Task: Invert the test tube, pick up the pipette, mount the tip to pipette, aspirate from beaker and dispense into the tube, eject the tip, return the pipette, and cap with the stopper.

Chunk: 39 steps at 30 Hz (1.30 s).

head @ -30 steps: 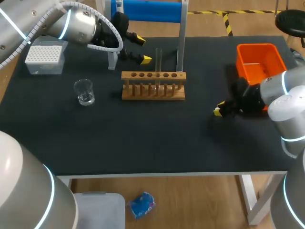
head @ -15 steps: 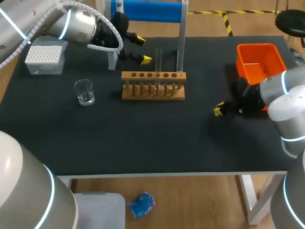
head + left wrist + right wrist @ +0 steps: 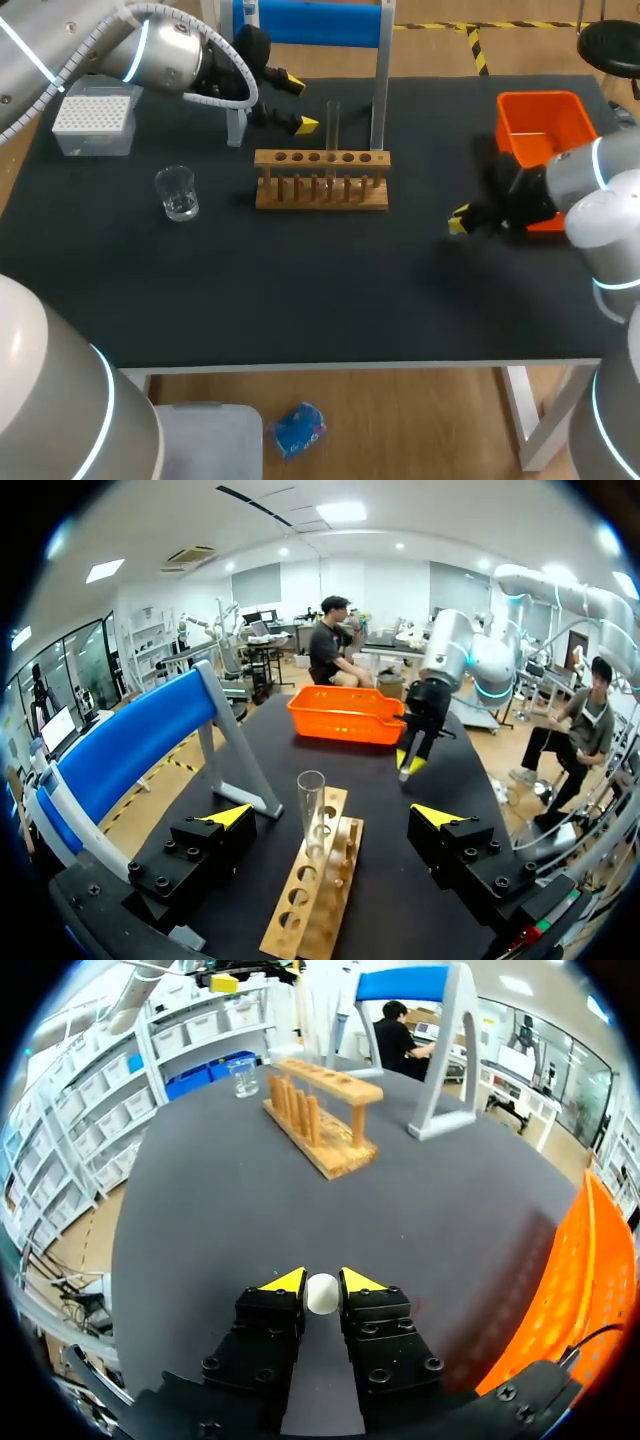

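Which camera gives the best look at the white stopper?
The right wrist view: the stopper sits pinched between the right tool's fingers. The head view shows only that tool's yellow tips; the left wrist view shows the tool from afar, no stopper discernible.

In the head view the right gripper (image 3: pixel 458 222) shows two yellow tips close together, and what it holds is too small to tell there. In the right wrist view the finger blocks hide the lower part of the white stopper (image 3: pixel 322 1292) pinched between its fingers. The right arm covers the orange bin (image 3: pixel 540 120) on the side nearest that gripper. Ahead of the left gripper (image 3: pixel 332 816), the wooden rack (image 3: pixel 340 865) hides the test tube (image 3: pixel 311 805) foot, and the rack's near end is cut off.
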Available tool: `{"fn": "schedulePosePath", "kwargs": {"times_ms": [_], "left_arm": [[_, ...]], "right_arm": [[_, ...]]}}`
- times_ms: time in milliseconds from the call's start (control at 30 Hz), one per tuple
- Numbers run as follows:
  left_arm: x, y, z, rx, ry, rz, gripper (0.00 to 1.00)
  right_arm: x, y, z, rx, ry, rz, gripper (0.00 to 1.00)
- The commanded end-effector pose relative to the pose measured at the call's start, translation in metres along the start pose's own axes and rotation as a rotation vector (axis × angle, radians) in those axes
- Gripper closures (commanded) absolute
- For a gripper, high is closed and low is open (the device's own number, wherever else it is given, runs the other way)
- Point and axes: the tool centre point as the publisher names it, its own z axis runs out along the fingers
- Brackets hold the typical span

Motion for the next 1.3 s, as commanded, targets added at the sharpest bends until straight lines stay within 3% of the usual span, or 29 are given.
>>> {"fn": "schedulePosePath", "kwargs": {"times_ms": [33, 467, 600, 800, 1000, 1300], "left_arm": [[-0.005, 0.001, 0.000, 0.003, 0.238, 0.001, 0.00], [-0.005, 0.001, 0.000, 0.003, 0.238, 0.001, 0.00], [-0.005, 0.001, 0.000, 0.003, 0.238, 0.001, 0.00], [-0.005, 0.001, 0.000, 0.003, 0.238, 0.001, 0.00], [-0.005, 0.001, 0.000, 0.003, 0.238, 0.001, 0.00], [-0.005, 0.001, 0.000, 0.003, 0.238, 0.001, 0.00]], "right_arm": [[0.000, 0.023, -0.035, 0.019, 0.045, -0.036, 1.00], [0.008, 0.128, -0.085, -0.022, 0.150, -0.219, 1.00], [0.008, 0.164, -0.085, -0.005, 0.175, -0.284, 1.00], [0.017, 0.200, -0.075, 0.020, 0.191, -0.358, 1.00], [0.026, 0.230, -0.061, 0.000, 0.160, -0.384, 1.00], [0.026, 0.230, -0.061, 0.000, 0.160, -0.384, 1.00]]}}
